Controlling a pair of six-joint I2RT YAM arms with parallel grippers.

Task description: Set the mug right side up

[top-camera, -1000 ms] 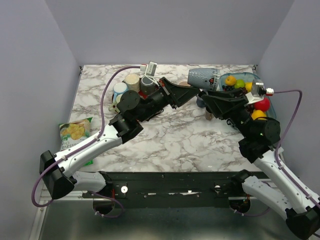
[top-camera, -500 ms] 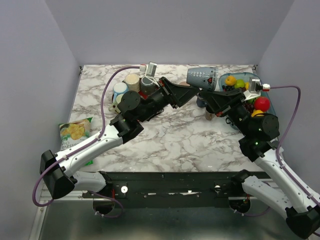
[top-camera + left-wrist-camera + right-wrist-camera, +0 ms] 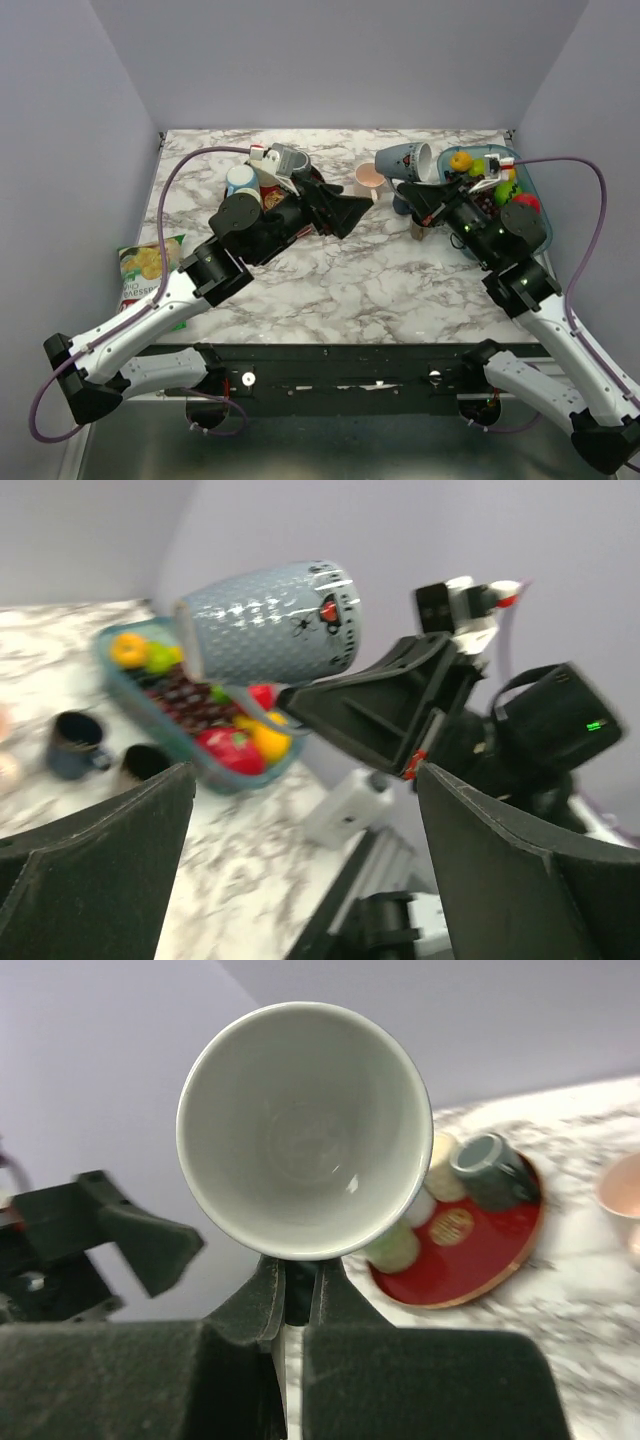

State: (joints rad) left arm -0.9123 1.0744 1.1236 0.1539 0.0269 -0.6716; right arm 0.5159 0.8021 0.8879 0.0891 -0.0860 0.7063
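The mug (image 3: 403,160) is blue-grey and textured, with a white inside. It hangs above the table's back right, lying roughly on its side. My right gripper (image 3: 430,192) is shut on the mug at its lower rim, seemingly on the handle. The right wrist view looks straight into the mug's mouth (image 3: 305,1130), with the right gripper (image 3: 298,1282) pinched just beneath it. My left gripper (image 3: 360,210) stands open and holds nothing, left of the mug and apart from it. In the left wrist view the mug (image 3: 270,625) floats beyond the wide left gripper (image 3: 305,780).
A pink cup (image 3: 370,178) stands left of the mug. A red tray (image 3: 262,196) of cups sits at the back left. A teal bin (image 3: 533,192) of fruit is at the back right. Two dark cups (image 3: 412,215) stand under the mug. A snack bag (image 3: 150,265) lies at the left edge.
My left gripper let go of the mug, opened wide and drew back to the left. My right gripper closed on the mug and now carries it alone.
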